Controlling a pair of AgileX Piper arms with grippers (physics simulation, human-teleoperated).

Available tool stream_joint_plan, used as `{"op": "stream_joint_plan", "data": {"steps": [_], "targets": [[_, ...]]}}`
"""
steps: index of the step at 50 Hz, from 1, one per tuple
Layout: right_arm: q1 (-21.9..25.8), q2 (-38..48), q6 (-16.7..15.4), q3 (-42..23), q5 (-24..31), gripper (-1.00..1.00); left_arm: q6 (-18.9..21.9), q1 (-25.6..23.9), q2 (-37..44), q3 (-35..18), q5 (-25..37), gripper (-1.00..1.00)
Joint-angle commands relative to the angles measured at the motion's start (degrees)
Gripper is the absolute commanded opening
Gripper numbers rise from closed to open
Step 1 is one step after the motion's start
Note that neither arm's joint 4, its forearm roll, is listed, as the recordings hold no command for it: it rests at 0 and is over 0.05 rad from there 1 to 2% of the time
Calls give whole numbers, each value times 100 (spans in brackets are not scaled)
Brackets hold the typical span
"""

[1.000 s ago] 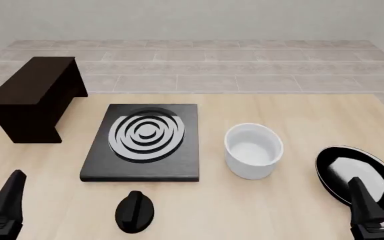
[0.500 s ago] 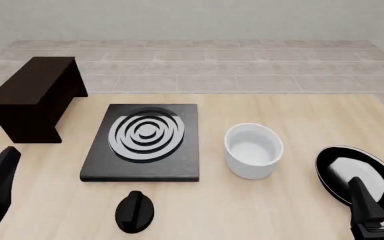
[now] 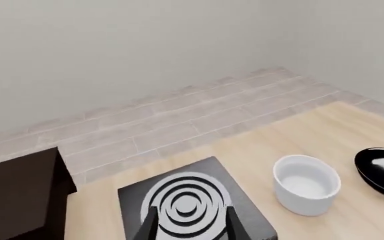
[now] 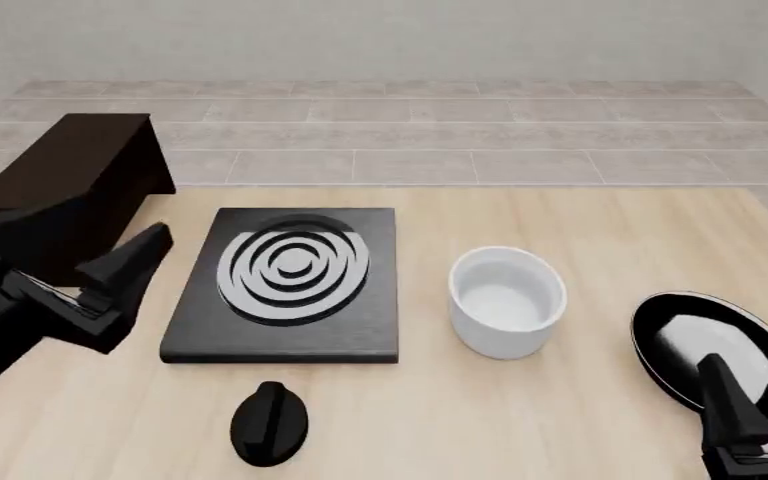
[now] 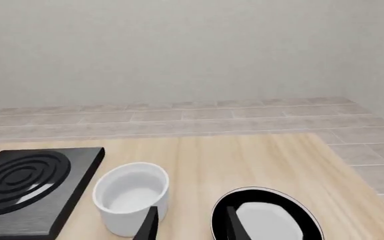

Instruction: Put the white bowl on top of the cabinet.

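**White bowl sits on the surface, neither tool on it**

The white bowl (image 4: 507, 302) stands upright on the wooden surface (image 4: 598, 230), between the black stove plate (image 4: 288, 285) and the black pan (image 4: 704, 350). The cabinet (image 4: 71, 195) stands at the far left, beyond the stove plate. The left tool (image 4: 97, 265) hovers between cabinet and stove plate, fingers apart and holding nothing. The right tool (image 5: 188, 225) hangs low near the pan, fingers likewise apart and empty.
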Motion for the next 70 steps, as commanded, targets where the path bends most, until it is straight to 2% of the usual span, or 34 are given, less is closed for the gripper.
{"op": "stream_joint_plan", "data": {"steps": [1, 4, 8, 12, 17, 21, 23, 27, 28, 29, 33, 41, 45, 48, 51, 52, 56, 61, 67, 70], "targets": [[-5, 7, 5, 0, -1, 100, 361, -933, 1393, -696, -255, 100], [-2, 11, 2, 0, -3, 100, 293, -1015, 1652, -954, -258, 100], [-13, 15, 9, 1, -3, 100, 465, -1349, 2148, -1259, -244, 100], [-19, 32, -6, 1, -8, 100, 301, -1630, 2617, -1674, -138, 100], [-14, 30, -14, 0, -9, 100, 410, -2052, 3414, -2184, -38, 100], [-30, 23, 0, 1, -4, 100, 483, -2237, 3762, -2525, 120, 100], [-29, 25, -5, 1, -5, 100, 460, -2454, 4092, -2879, 378, 100], [-36, 23, -3, 1, -3, 100, 577, -2526, 4414, -3214, 555, 100], [-39, 19, -6, 0, -2, 100, 536, -2687, 4482, -3347, 644, 100], [-40, 15, -12, 0, 0, 100, 301, -2849, 4500, -3514, 772, 100], [-55, 17, -23, 0, 1, 100, 843, -2783, 4993, -4037, 1121, 100], [-75, 5, -8, 0, 7, 100, 874, -3004, 5836, -5091, 1853, 100], [-79, 10, -4, 0, 6, 100, 1000, -3125, 6119, -5435, 2120, 100], [-84, 9, 1, 0, 6, 100, 1022, -3322, 6296, -5564, 2315, 100], [-91, 9, 3, 0, 7, 100, 863, -3506, 6404, -5682, 2431, 100], [-92, 6, 1, 0, 8, 100, 1010, -3480, 6481, -5671, 2441, 100], [-104, 8, 10, 0, 9, 100, 1071, -3560, 6622, -5657, 2465, 100], [-103, 13, 14, 1, 7, 100, 1383, -3625, 6879, -5616, 2547, 100], [-109, 5, 24, 1, 10, 100, 1664, -3563, 7210, -5779, 2702, 100], [-117, 2, 31, 1, 11, 100, 1670, -3558, 7334, -5935, 2777, 100]]}}
